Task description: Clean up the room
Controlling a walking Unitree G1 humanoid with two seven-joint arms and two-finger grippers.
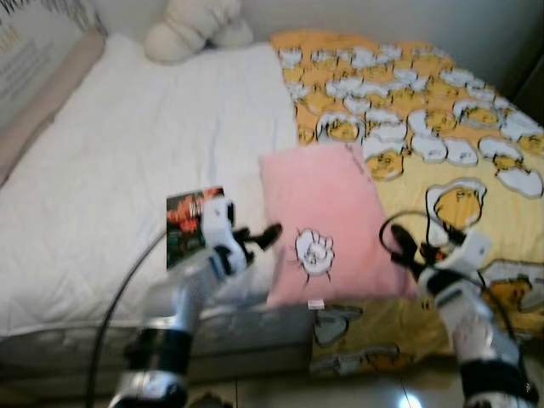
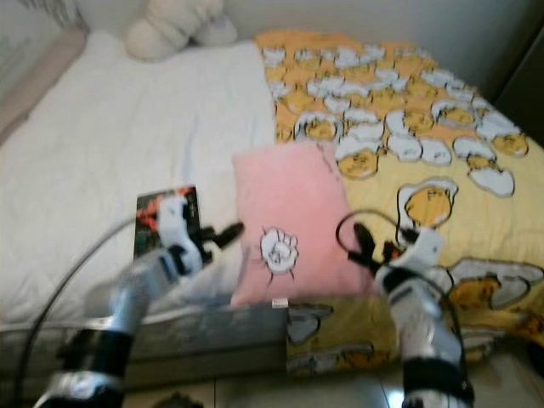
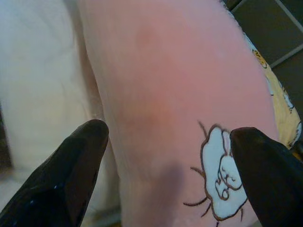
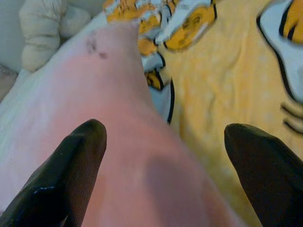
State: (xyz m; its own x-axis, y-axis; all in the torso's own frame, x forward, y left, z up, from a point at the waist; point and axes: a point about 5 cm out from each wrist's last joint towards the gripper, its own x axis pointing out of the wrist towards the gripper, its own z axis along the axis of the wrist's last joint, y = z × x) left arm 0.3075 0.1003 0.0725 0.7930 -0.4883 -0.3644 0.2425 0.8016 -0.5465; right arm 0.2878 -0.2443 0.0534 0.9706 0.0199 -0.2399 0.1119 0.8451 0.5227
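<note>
While both grippers, left (image 1: 270, 235) and right (image 1: 399, 240), flank pink pillow (image 1: 327, 223) near the bed edge, fingers spread, holding nothing; tidying barely begun.

Pink pillow (image 1: 327, 225) lies at frame centre on the bed (image 1: 127, 144), straddling white sheet and yellow egg-print blanket (image 1: 442, 127). Left gripper (image 1: 259, 238) just beside the pillow's left edge, right gripper (image 1: 406, 246) at its right edge. Dark booklet (image 1: 183, 225) lies left of the left gripper. Cream plush toy (image 1: 191, 30) at top.
</note>
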